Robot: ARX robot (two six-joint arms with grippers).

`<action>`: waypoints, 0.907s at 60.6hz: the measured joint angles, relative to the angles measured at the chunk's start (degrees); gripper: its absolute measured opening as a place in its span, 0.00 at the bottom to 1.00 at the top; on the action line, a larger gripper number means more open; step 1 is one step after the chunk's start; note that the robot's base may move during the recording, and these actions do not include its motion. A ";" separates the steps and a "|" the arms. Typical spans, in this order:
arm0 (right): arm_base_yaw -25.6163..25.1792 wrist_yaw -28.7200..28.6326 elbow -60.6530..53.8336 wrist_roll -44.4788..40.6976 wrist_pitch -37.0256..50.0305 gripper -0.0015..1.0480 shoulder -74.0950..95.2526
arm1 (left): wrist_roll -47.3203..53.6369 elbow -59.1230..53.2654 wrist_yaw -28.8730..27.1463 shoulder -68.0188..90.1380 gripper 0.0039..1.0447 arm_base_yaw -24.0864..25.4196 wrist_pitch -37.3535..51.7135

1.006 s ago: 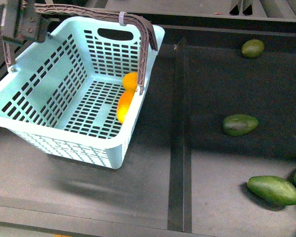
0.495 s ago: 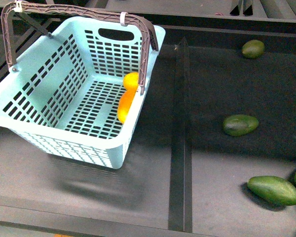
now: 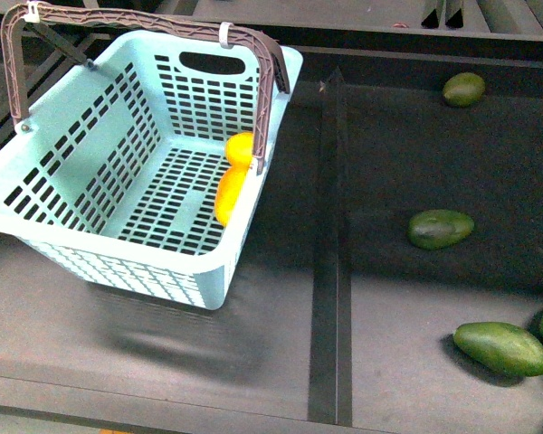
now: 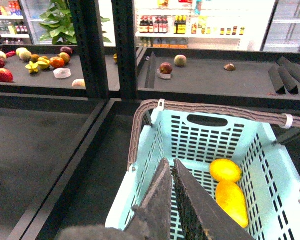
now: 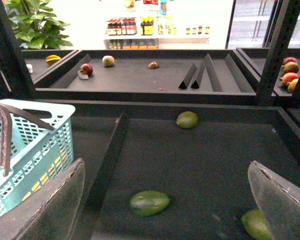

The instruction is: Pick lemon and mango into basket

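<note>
Turquoise slotted basket (image 3: 90, 163) w/ maroon ribbed handles (image 3: 270, 81); yellow lemon (image 3: 240, 148), orange-yellow mango (image 3: 227, 194), green avocados (image 3: 440, 228)

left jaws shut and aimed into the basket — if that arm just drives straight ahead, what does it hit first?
Most likely the basket floor or far slotted wall, just beside the lemon and mango. The left gripper points left of both fruits, though depth is unclear.

Dark display trays (image 5: 200, 150) with raised dividers (image 3: 330, 271); bright bottle shelves (image 4: 190, 25) and a potted plant (image 4: 60, 20) behind.
</note>
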 joint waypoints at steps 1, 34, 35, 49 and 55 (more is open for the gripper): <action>0.00 0.00 0.00 0.02 0.00 0.92 0.02 | 0.04 -0.35 0.57 -0.81 0.03 0.79 -0.66; 0.00 0.02 0.00 0.02 0.00 0.92 0.00 | 0.15 -3.32 1.38 -29.07 0.03 2.60 -24.39; 0.00 0.02 0.00 0.02 0.00 0.92 0.00 | 0.15 -3.34 1.38 -29.75 0.03 2.60 -25.03; 0.00 0.02 0.00 0.02 0.00 0.92 0.00 | 0.15 -3.34 1.38 -37.86 0.03 2.60 -32.76; 0.00 0.02 0.00 0.02 0.00 0.92 0.00 | 0.15 -3.34 1.38 -41.03 0.03 2.60 -35.78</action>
